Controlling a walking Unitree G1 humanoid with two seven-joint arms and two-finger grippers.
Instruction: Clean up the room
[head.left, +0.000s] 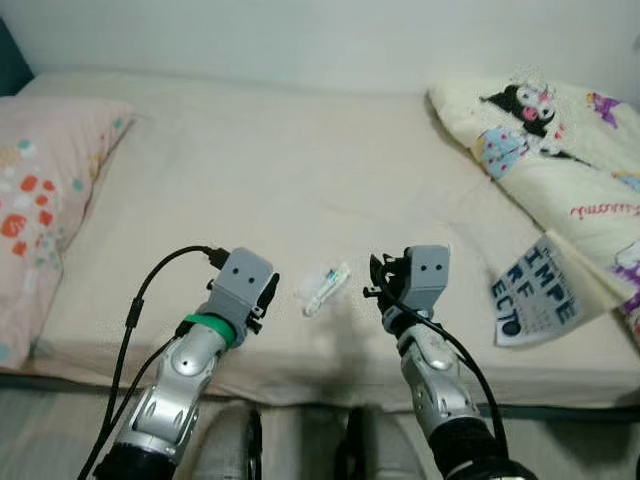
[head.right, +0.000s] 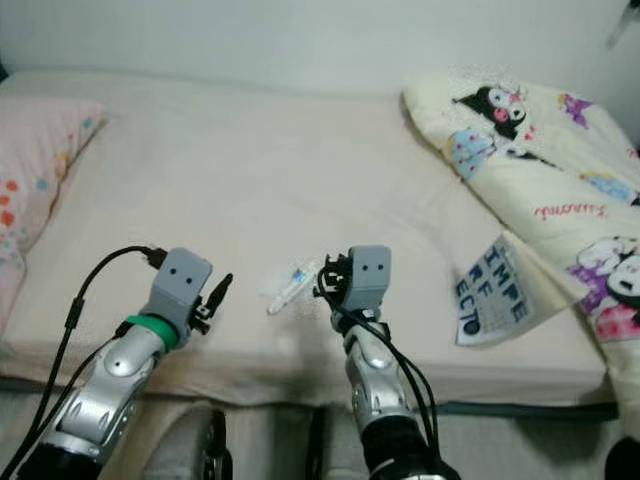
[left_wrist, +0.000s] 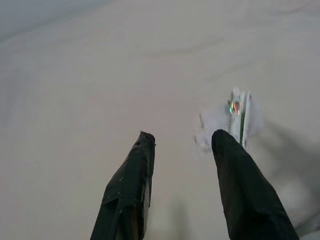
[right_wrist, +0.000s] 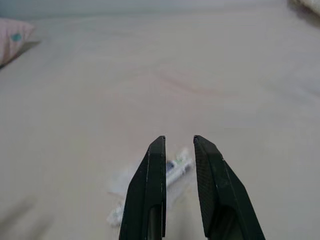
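So, both arms up over the bed (head.left: 300, 180) | left gripper (left_wrist: 182, 145) spread, right gripper (right_wrist: 179, 142) slightly parted | clear wrapper (head.left: 324, 288) lying between them, untouched | pillow (head.left: 45, 200) far left

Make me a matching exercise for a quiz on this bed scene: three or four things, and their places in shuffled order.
Things:
1. small clear plastic wrapper
2. pink floral pillow
3. cream cartoon-print blanket
4. white paper with large dark letters

Places:
A. on the robot's left side of the bed
B. bunched up on the robot's right side
C. on the sheet between the left gripper and the right gripper
D. by the bed's front edge, resting against the blanket's edge

Pairs: 1-C, 2-A, 3-B, 4-D
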